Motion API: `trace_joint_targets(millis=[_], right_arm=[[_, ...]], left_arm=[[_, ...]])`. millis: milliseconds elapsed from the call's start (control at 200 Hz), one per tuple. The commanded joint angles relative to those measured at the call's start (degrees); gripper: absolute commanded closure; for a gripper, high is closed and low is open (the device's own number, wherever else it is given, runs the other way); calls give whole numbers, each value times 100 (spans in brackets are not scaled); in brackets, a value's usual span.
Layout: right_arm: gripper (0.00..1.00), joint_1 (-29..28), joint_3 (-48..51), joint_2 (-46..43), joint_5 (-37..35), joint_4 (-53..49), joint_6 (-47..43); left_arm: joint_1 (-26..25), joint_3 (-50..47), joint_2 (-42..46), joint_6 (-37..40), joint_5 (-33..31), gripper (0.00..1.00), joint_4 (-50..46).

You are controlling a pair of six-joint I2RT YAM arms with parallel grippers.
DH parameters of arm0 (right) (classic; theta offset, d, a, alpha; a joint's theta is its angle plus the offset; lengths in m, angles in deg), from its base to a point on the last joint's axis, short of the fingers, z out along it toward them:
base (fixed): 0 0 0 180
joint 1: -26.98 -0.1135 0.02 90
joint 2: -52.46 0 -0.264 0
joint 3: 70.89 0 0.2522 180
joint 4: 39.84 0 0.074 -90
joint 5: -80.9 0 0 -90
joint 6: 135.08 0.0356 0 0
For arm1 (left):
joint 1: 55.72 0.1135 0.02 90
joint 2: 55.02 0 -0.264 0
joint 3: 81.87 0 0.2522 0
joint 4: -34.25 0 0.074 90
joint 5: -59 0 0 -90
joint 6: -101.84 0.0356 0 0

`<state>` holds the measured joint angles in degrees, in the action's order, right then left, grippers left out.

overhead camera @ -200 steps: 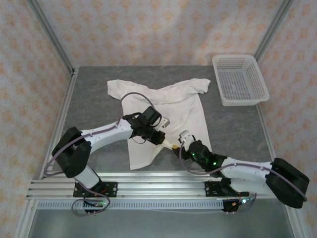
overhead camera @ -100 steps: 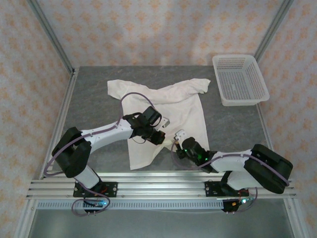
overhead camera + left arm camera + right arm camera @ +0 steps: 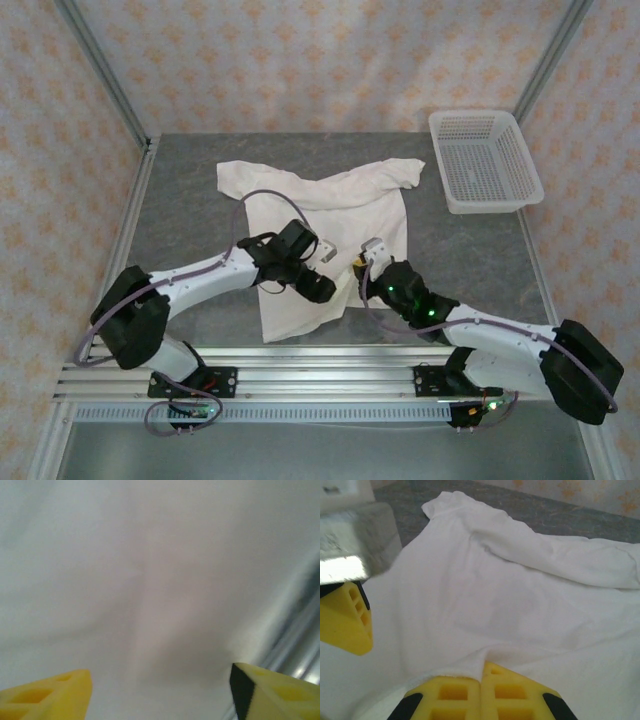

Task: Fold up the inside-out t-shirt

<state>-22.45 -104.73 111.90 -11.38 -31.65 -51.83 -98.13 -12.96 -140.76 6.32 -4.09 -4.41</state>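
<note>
t-shirt [image 3: 345, 205]: soft white cloth, rumpled | right tool [image 3: 482, 676]: yellow, pinching fold

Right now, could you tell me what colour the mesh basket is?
The basket is white, seen best in the top external view.

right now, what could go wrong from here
The right hand pinches only a small ridge of the soft white cloth t-shirt; it may slip out on a pull. The left hand stands open over the cloth, so one-sided pulling could bunch or drag it. The hands sit close and might collide.
</note>
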Motion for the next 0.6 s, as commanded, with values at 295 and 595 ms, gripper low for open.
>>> trace_joint_targets(millis=[295,595], right_arm=[[100,44,-181,-605,-97,-503,208],[100,83,-206,-1222,-426,-1526,265]], left_arm=[[-464,242,-707,-124,-2166,19,1213],[-189,220,-180,-358,-1953,100,935]])
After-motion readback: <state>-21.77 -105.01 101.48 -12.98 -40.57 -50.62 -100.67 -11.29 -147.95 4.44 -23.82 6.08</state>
